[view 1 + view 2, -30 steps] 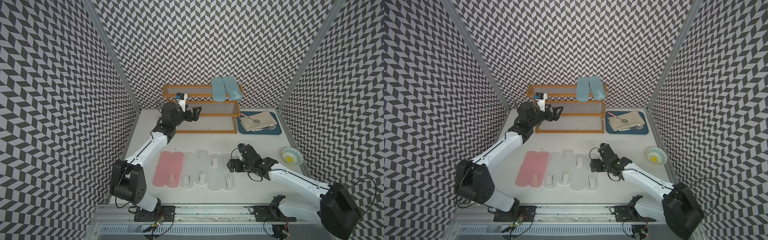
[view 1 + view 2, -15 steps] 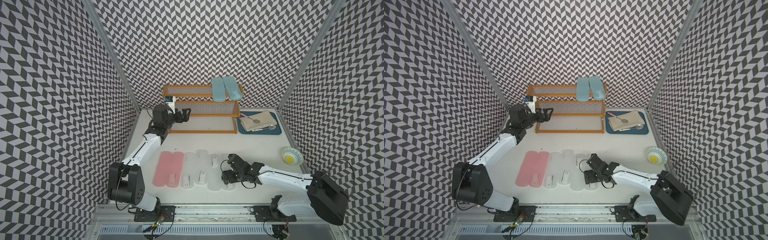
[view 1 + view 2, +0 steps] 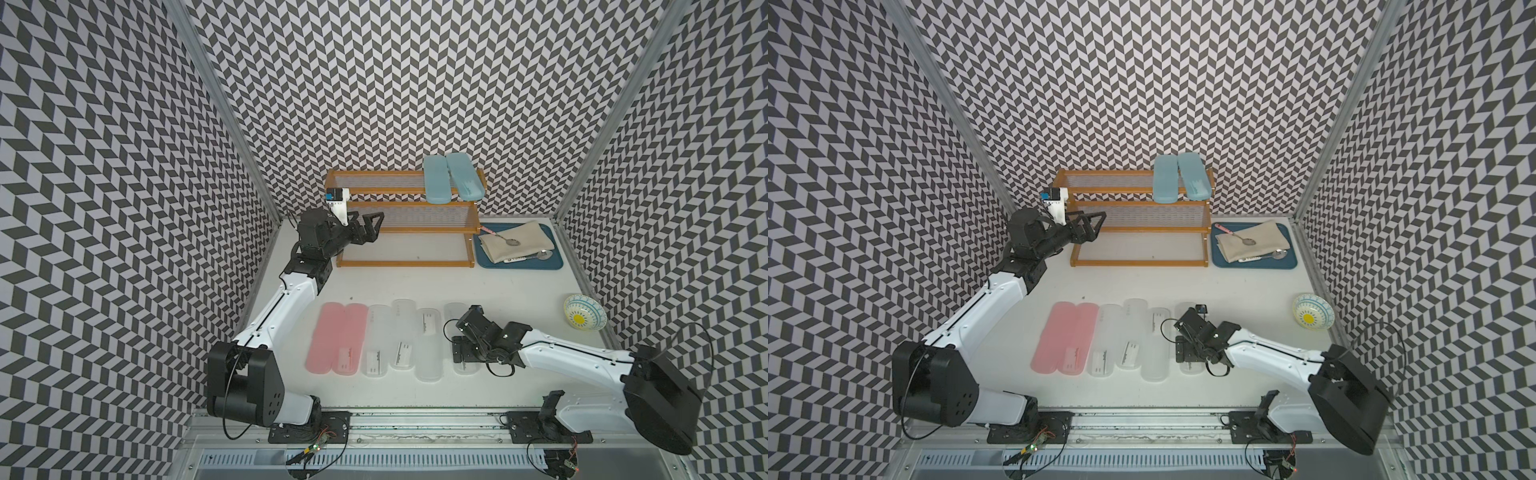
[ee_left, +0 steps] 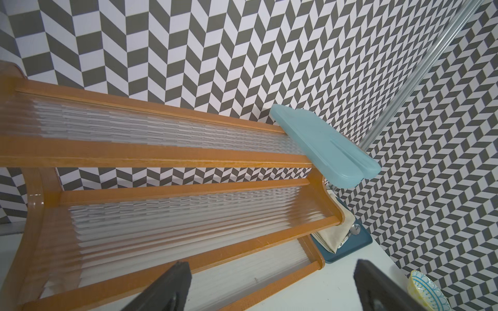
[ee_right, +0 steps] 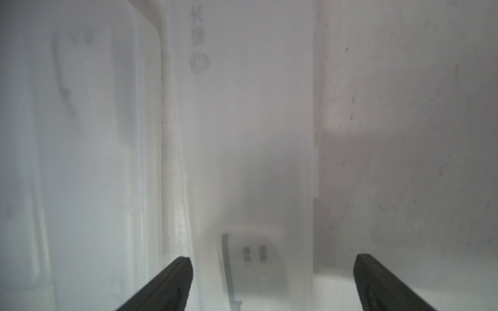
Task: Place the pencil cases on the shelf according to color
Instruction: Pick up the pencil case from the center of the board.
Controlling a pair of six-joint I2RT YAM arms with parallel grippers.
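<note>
The shelf stands at the back centre, with two light blue pencil cases across the right end of its top tier; its lower tiers are bare. On the table in front lie two pink cases and several frosted clear ones in a row. My left gripper hangs open and empty by the shelf's left end, facing its tiers. My right gripper is open and low over the rightmost clear case. That case lies between its spread fingers in the right wrist view.
A dark blue tray with a beige cloth and spoons sits right of the shelf. A patterned bowl rests near the table's right edge. Patterned walls close in both sides and the back.
My left gripper drew back leftward from the shelf's middle tier, then stayed. My right gripper moved toward the table's front and down onto the rightmost clear case, its jaws opening slightly wider.
</note>
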